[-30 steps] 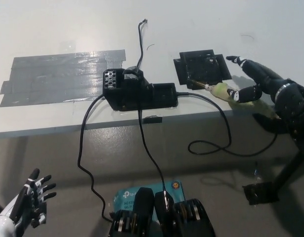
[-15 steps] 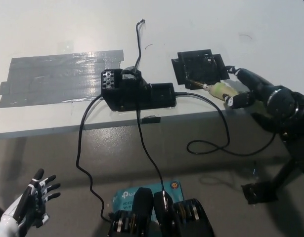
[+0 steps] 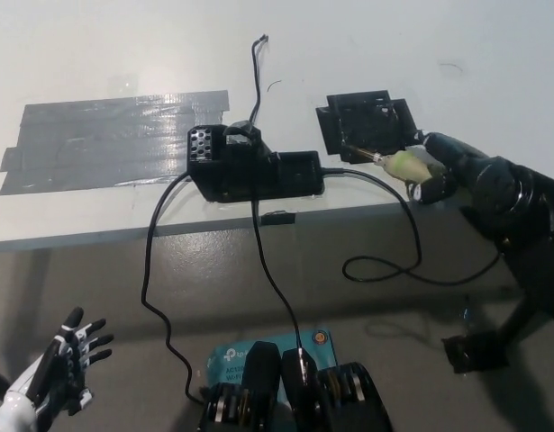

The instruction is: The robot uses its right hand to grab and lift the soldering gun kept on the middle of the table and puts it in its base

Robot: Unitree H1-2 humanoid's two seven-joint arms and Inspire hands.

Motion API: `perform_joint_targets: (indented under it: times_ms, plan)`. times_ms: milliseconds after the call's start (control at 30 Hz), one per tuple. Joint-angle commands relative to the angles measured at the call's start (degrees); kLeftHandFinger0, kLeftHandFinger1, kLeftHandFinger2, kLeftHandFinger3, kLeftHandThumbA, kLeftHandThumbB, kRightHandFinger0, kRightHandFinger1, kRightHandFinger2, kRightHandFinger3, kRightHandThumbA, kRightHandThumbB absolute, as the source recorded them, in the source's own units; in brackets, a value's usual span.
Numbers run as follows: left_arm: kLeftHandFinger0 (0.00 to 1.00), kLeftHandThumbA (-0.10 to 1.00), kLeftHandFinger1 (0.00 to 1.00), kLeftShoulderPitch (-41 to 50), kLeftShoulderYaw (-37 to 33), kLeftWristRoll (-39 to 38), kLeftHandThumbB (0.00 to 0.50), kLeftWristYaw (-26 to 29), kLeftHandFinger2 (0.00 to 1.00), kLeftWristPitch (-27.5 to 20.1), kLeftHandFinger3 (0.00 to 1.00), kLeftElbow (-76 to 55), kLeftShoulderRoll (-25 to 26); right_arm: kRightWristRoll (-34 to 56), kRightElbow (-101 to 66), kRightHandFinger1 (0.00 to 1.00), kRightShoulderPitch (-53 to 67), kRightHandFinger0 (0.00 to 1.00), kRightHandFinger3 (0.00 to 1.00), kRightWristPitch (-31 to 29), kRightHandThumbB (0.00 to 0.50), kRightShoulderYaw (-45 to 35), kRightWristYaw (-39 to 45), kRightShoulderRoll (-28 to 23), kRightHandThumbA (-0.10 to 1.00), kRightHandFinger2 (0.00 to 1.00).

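Our black right hand (image 3: 448,166) is near the front edge of the table (image 3: 349,54), toward its right side, and now our fingers are still open around the pale handle of the soldering gun (image 3: 404,165). A moment ago those fingers were spread open over it, and we think the grab is still to be made and closing them can come next. The soldering gun lies flat, and its long body runs left to right. Its thin metal tip points left and a little toward the back, right at the black base (image 3: 365,121), which it nearly touches. Our white left hand (image 3: 56,378) rests in front of the table, with fingers open and holding nothing.
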Motion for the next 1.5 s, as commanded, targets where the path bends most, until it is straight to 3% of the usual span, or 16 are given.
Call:
perform_joint_targets:
  times_ms: [0, 300, 367, 800, 1000, 1033, 1067, 1100, 1133, 1167, 1200, 1233, 1300, 1367, 1400, 1467]
  plan:
    - [0.83, 1.0, 0.94, -0.8, 0.5, -1.1, 0.241, -1.3, 1.0, -0.5, 1.0, -1.3, 0.9, -4.5, 1.0, 1.0, -3.5, 1.0, 1.0, 0.6, 0.221, -0.3, 0.1, -1.6, 0.47, 1.0]
    - [0.78, 1.0, 0.91, -1.2, 0.3, -1.1, 0.261, -1.4, 1.0, -0.6, 1.0, -1.3, 0.9, -5.1, 3.6, 1.0, -4.6, 1.0, 1.0, 0.6, 0.235, 1.5, -1.1, -1.4, 0.5, 1.0]
    - [0.78, 1.0, 0.9, -1.4, -0.1, -1.4, 0.244, -1.7, 1.0, -0.5, 1.0, -1.2, 0.4, -4.3, 2.6, 1.0, -3.9, 1.0, 1.0, 0.6, 0.197, 1.2, -0.1, -1.5, 0.48, 1.0]
    - [0.78, 1.0, 0.89, -2.7, -0.8, -1.5, 0.362, -2.3, 1.0, -1.5, 1.0, -1.0, 0.0, -8.2, 6.9, 1.0, -5.4, 1.0, 1.0, -1.7, 0.216, 8.1, -1.1, -1.4, 0.61, 1.0]
    - [0.79, 1.0, 0.89, -3.3, -2.0, -1.0, 0.366, -3.0, 1.0, -1.6, 1.0, -1.1, -0.3, -9.9, 8.8, 1.0, -4.4, 1.0, 1.0, -2.9, 0.221, 9.8, -3.8, -2.7, 0.51, 1.0]
    - [0.78, 1.0, 0.88, -3.3, -2.1, -0.9, 0.388, -2.9, 1.0, -1.6, 1.0, -1.2, -0.3, -10.6, 10.5, 1.0, -4.5, 0.95, 1.0, -3.3, 0.237, 10.4, -4.9, -2.6, 0.51, 1.0]
    - [0.78, 1.0, 0.88, -3.4, -2.2, -0.9, 0.387, -2.9, 1.0, -1.6, 1.0, -1.3, -0.3, -11.3, 11.6, 0.69, -4.6, 0.65, 1.0, -3.1, 0.218, 11.0, -5.3, -2.5, 0.47, 0.79]
    - [0.78, 1.0, 0.88, -3.4, -2.4, -1.0, 0.387, -3.0, 1.0, -1.7, 1.0, -1.4, -0.2, -11.2, 12.1, 0.5, -4.5, 0.45, 1.0, -3.0, 0.228, 11.1, -5.5, -2.5, 0.45, 0.69]
    - [0.81, 1.0, 0.91, -3.6, -2.7, -0.8, 0.387, -3.1, 1.0, -1.9, 1.0, -1.4, -0.1, -12.8, 13.4, 0.17, -4.6, 0.13, 1.0, -3.3, 0.216, 12.9, -5.8, -2.7, 0.41, 0.4]
    - [0.82, 1.0, 0.92, -3.8, -2.9, -0.8, 0.373, -3.4, 1.0, -2.6, 1.0, -0.9, 0.0, -13.6, 13.1, 0.29, -4.4, 0.2, 1.0, -3.7, 0.18, 13.8, -5.7, -3.0, 0.36, 0.53]
    - [0.84, 1.0, 0.93, -4.1, -3.1, -0.9, 0.372, -3.5, 1.0, -2.7, 1.0, -0.7, 0.0, -14.7, 13.6, 0.31, -4.4, 0.21, 1.0, -4.1, 0.133, 15.2, -5.6, -3.3, 0.12, 0.53]
    - [0.85, 1.0, 0.94, -4.3, -3.4, -0.7, 0.376, -3.5, 1.0, -2.9, 1.0, -0.5, 0.1, -15.6, 13.2, 0.22, -3.9, 0.12, 1.0, -4.6, 0.097, 16.2, -6.2, -3.7, -0.09, 0.46]
    - [0.86, 1.0, 0.94, -4.6, -3.8, -0.5, 0.377, -3.6, 1.0, -2.9, 1.0, -0.7, 0.3, -16.5, 14.5, 0.01, -3.7, 0.0, 0.77, -5.1, 0.115, 17.7, -7.2, -3.7, -0.1, 0.21]
    - [0.88, 1.0, 0.95, -4.8, -4.2, 0.0, 0.366, -3.7, 1.0, -2.9, 1.0, -0.9, 0.6, -18.0, 15.5, 0.02, -3.5, 0.0, 0.57, -4.9, 0.278, 19.3, -8.0, -3.7, -0.08, 0.1]
    - [0.88, 1.0, 0.95, -4.9, -4.3, 0.2, 0.359, -3.7, 1.0, -2.9, 1.0, -0.9, 0.7, -18.4, 15.9, 0.12, -3.4, 0.03, 0.54, -5.1, 0.337, 19.8, -8.5, -3.6, -0.05, 0.15]
    - [0.87, 1.0, 0.95, -5.2, -4.6, 0.4, 0.358, -3.7, 0.99, -3.1, 1.0, -0.9, 0.8, -19.5, 17.3, 0.21, -3.4, 0.01, 0.56, -5.0, 0.386, 21.0, -9.4, -3.4, -0.07, 0.21]
